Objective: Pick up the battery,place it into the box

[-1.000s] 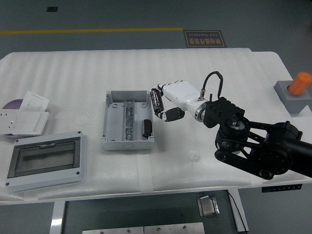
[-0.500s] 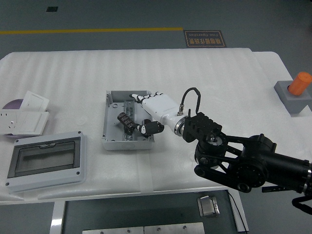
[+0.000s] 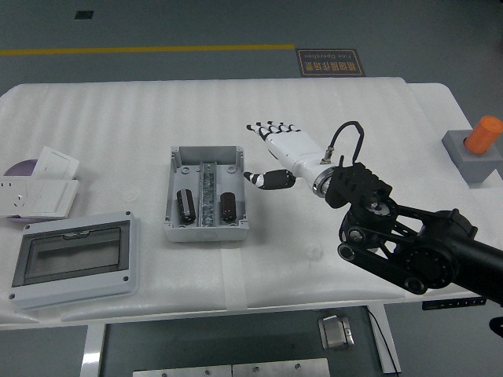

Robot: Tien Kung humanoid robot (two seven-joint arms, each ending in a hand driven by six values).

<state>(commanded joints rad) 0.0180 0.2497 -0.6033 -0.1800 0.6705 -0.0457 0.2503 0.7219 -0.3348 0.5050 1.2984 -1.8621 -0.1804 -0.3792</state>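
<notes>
A grey open box [image 3: 206, 160] lies on the white table left of centre. Two dark cylindrical batteries lie inside it, one [image 3: 185, 204] in the left compartment and one [image 3: 228, 205] in the right compartment, either side of a metal rail. My right hand [image 3: 271, 149], white with black finger joints, is open and empty, fingers spread, just right of the box and apart from it. Its black arm comes in from the lower right. The left arm is out of view.
A grey box lid with a clear window [image 3: 72, 258] lies at the near left. White socket plates [image 3: 41, 185] lie at the far left. A grey block with an orange cylinder [image 3: 479, 146] stands at the right edge.
My right hand let go of the battery inside the box and drew back to the right, fingers spread. A second battery now lies in the box's left compartment.
</notes>
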